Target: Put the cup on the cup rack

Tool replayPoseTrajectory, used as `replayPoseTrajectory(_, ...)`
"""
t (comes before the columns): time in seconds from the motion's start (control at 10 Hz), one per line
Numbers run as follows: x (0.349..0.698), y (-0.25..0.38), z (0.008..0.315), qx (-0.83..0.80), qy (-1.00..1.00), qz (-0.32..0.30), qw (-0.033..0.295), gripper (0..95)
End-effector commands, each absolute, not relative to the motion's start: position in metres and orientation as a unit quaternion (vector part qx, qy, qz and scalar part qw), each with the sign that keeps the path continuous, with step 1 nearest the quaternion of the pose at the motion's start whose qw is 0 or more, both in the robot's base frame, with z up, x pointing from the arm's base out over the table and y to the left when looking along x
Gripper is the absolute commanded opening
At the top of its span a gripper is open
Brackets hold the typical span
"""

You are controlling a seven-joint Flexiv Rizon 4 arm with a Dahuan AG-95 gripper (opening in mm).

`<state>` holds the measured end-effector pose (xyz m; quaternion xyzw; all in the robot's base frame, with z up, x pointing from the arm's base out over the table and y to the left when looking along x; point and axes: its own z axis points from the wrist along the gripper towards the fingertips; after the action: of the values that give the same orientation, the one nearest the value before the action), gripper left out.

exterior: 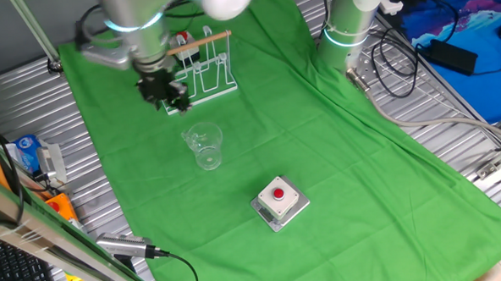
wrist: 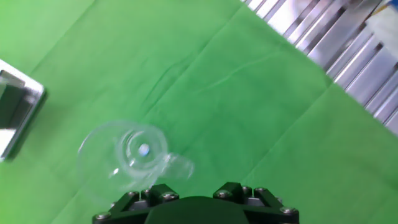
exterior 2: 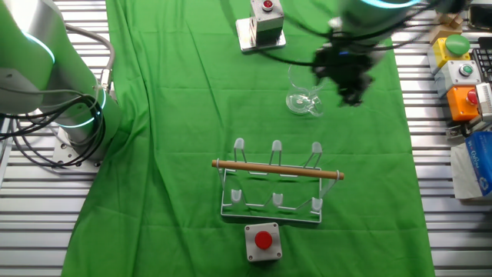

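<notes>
In one fixed view, my claw (exterior: 165,93) hangs left, fingers blurred, so I cannot tell its gap. Right and nearer, the cup (exterior: 204,147) stands apart on the green worktop (exterior: 345,170), before the cup rack (exterior: 203,70).

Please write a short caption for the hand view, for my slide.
Transparent cup standing upright on green cloth, below the end effector.
</notes>
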<state>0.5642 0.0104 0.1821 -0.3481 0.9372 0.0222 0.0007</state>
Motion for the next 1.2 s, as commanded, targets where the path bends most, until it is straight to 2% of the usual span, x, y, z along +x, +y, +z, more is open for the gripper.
replayPoseTrajectory(0.1, 0.579, 0.02, 0.181, -0.315, 0.948, 0.035, 0.011, 57.0)
replayPoseTrajectory(0.2, 0.581, 0.027, 0.179, -0.298, 0.954, 0.041, 0.014, 57.0)
replayPoseTrajectory(0.3, 0.582, 0.035, 0.175, -0.284, 0.958, 0.042, 0.014, 38.0)
replayPoseTrajectory(0.8, 0.579, 0.067, 0.156, -0.257, 0.965, 0.046, 0.015, 38.0)
replayPoseTrajectory(1.2, 0.565, 0.066, 0.141, -0.245, 0.967, 0.067, 0.016, 38.0)
